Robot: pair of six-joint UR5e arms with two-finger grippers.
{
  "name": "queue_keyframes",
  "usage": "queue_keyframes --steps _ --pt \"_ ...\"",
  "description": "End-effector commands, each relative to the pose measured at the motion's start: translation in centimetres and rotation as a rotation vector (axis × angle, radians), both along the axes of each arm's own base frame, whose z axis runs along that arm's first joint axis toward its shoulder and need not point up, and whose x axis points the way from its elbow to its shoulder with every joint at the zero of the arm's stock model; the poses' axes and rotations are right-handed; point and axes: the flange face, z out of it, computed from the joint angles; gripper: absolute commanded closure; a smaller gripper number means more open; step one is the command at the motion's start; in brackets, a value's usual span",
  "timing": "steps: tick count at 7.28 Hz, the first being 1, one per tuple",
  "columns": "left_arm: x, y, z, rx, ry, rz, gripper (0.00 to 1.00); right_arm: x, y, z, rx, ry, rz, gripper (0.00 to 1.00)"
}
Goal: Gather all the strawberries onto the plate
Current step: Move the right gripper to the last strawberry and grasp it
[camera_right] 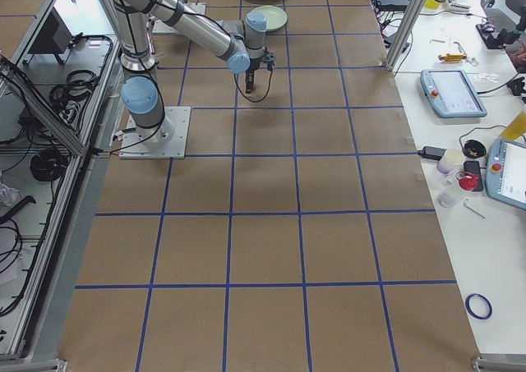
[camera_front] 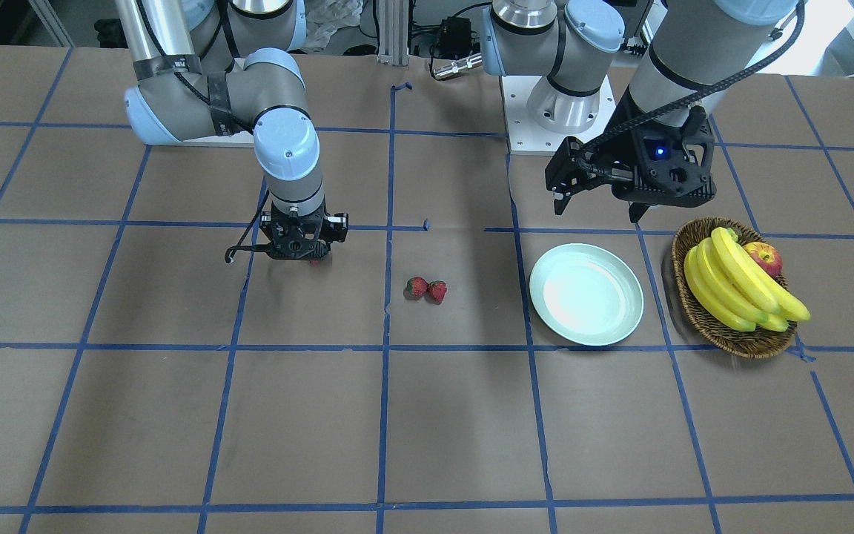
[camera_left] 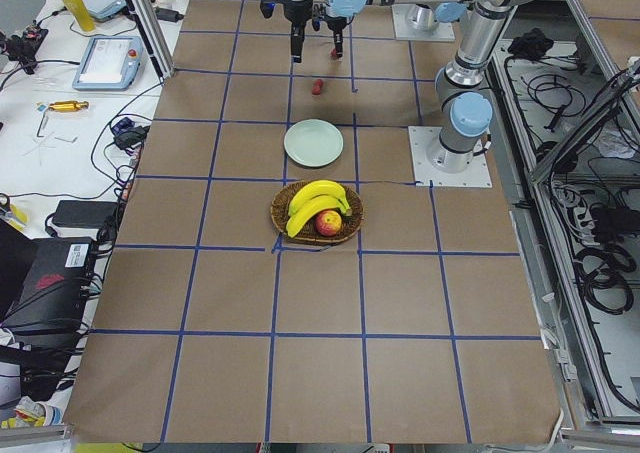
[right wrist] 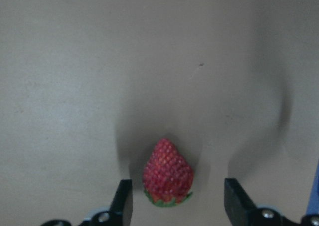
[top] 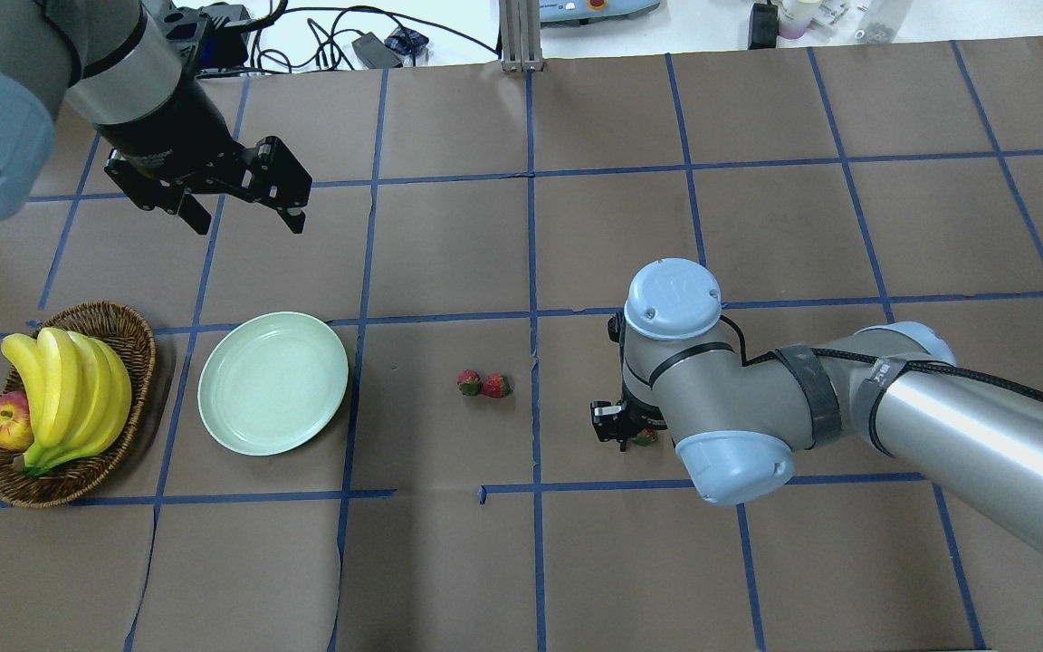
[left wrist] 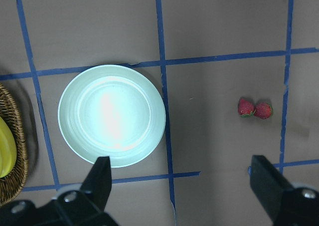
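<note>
Straddling a strawberry (right wrist: 168, 173) at bottom centre of its wrist view, the right gripper (right wrist: 178, 198) is spread apart with the fruit nearer the frame-left finger, so an uneven squeeze could squirt it sideways.

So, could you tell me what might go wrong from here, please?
1. The strawberry sits off-centre inside the open right gripper, so closing may nudge it away.
2. The plate lies on the far side, near the left gripper; carrying across risks the arms crowding.
3. The other two strawberries touch, so picking one may shove its neighbour.
</note>
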Motion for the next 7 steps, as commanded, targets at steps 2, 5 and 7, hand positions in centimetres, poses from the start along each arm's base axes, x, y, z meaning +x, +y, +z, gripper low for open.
queue_keyframes --steps 2,5,7 --pt "0.0 -0.1 -0.1 0.002 0.0 0.001 0.0 0.0 -0.8 0.4 -0.034 -0.009 -0.012 0.99" --pt "0.0 -0.1 -0.2 0.004 0.0 0.001 0.0 2.1 -4.2 4.3 -0.127 -0.123 -0.074 1.0" --pt "0.0 -0.1 -0.2 0.005 0.0 0.001 0.0 9.6 -4.2 6.2 -0.117 -0.2 -0.168 1.0"
